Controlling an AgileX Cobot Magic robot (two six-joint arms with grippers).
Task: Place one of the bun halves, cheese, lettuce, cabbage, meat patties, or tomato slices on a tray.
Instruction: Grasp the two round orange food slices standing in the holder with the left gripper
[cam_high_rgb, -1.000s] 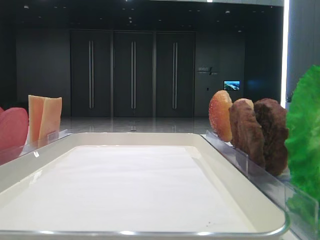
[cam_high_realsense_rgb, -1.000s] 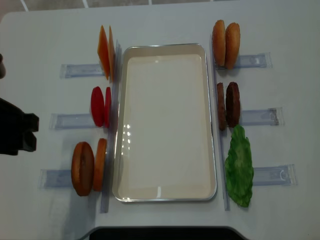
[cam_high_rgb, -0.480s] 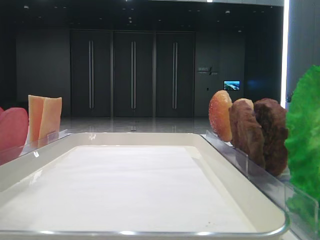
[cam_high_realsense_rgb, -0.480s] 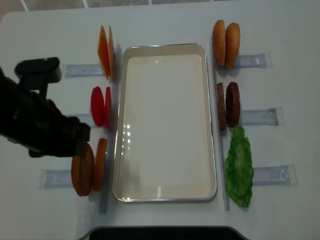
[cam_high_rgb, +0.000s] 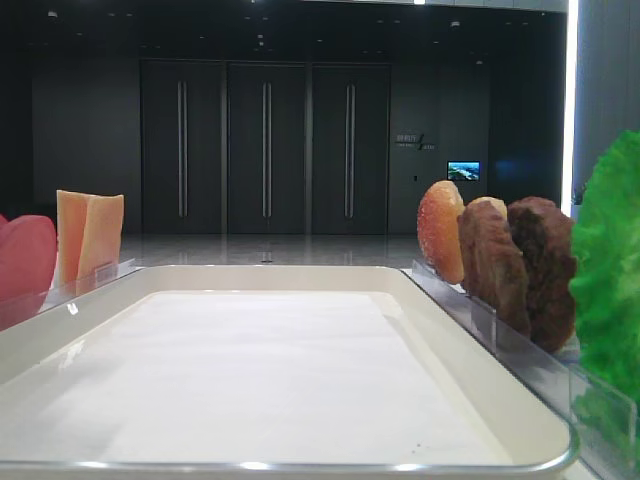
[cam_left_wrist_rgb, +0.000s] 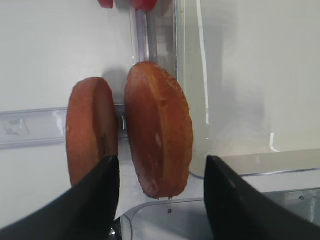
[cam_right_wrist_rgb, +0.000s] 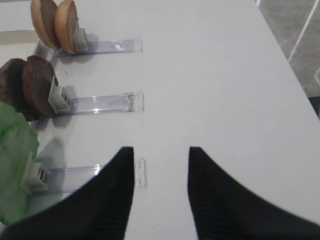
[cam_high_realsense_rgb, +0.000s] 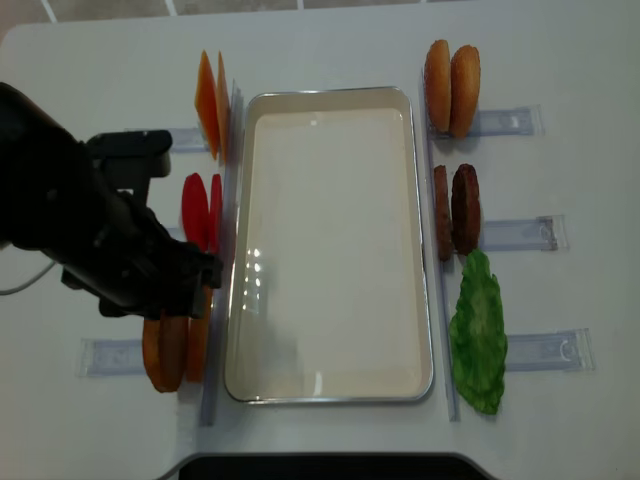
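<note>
Two dark fingers of the left gripper fill the bottom of the left wrist view, spread wide and holding nothing, with the inner bun half standing on edge just ahead of the gap between them. That looks like the piece to take. The outer bun half stands just beside it on the same clear holder, and the left finger lines up almost over that one, so the danger, as I judge it, is pinching both or knocking the outer half flat. Shifting the gripper a little toward the tray before lowering would put one finger in the narrow gap between the halves and the other between bun and tray rim. Close gently on the flat faces, lift straight up clear of the holder, then carry it over the rim.

Farther on, the tomato slices show only as red edges at the top of that view. From overhead the left arm covers part of the buns, and the tray holds nothing yet.

Across the table, the right gripper hovers with jaws apart and nothing between them, near the lettuce and well short of the meat patties and the far buns.
</note>
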